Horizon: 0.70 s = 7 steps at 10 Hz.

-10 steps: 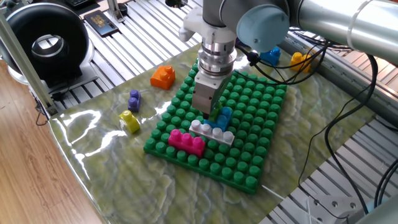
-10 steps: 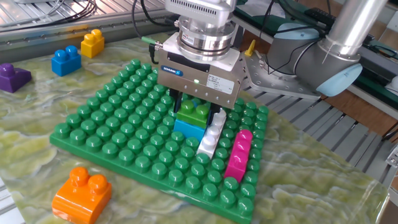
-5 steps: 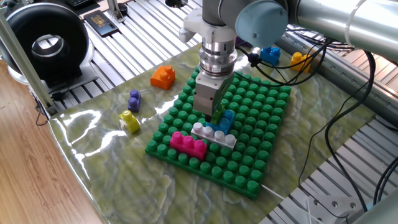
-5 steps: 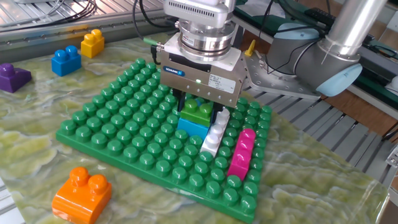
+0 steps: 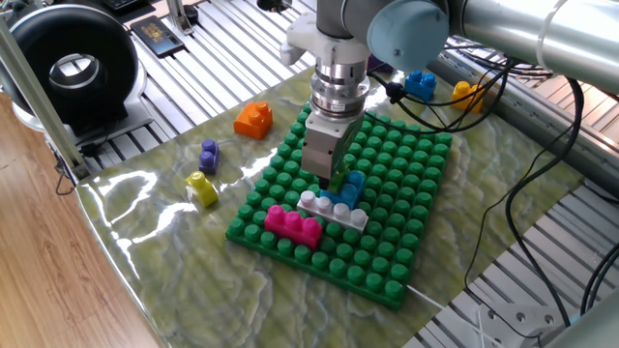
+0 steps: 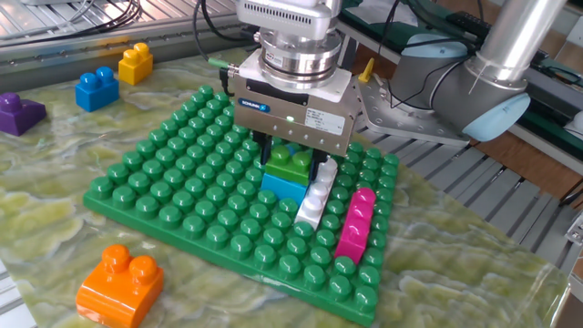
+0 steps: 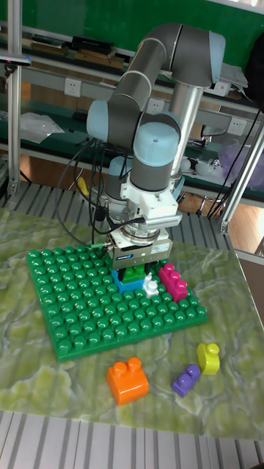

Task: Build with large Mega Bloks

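Item: green brick (image 6: pixel 290 165), pinched in the hand (image 6: pixel 290 169) and seated on the light blue brick (image 6: pixel 281 189) on the green baseplate (image 6: pixel 173 196). We note the baseplate's near edge sits shifted compared with a second ago, little changed over the last half second. White-grey brick (image 6: pixel 314 198) and magenta brick (image 6: pixel 354 224) lie alongside. Loose on the desk (image 5: pixel 174 261): orange brick (image 6: pixel 120 284), purple brick (image 6: pixel 18 113), blue brick (image 6: pixel 96 89), yellow brick (image 6: pixel 135 62).

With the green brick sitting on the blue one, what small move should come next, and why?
Probably open and lift straight up: the end effector straddles the green brick, which looks seated on the light blue brick beside the white brick. Whether it is fully pressed down is unclear.
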Available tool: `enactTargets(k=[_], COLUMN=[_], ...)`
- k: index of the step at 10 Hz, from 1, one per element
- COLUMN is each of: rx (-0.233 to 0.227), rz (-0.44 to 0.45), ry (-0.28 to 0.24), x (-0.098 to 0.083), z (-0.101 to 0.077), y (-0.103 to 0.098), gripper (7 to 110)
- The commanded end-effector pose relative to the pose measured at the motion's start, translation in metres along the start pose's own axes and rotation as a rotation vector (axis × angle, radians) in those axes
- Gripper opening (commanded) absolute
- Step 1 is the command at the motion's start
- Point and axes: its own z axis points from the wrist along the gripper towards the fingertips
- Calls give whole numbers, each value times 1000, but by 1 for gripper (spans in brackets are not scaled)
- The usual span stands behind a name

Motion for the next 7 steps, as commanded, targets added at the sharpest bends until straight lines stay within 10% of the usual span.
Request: enactTargets(k=[1, 7], rx=[53, 106], rz=[33, 58], ry=[-23, -41], x=[-7, -15], z=[-3, 1], y=[-11, -18], gripper=[44, 44])
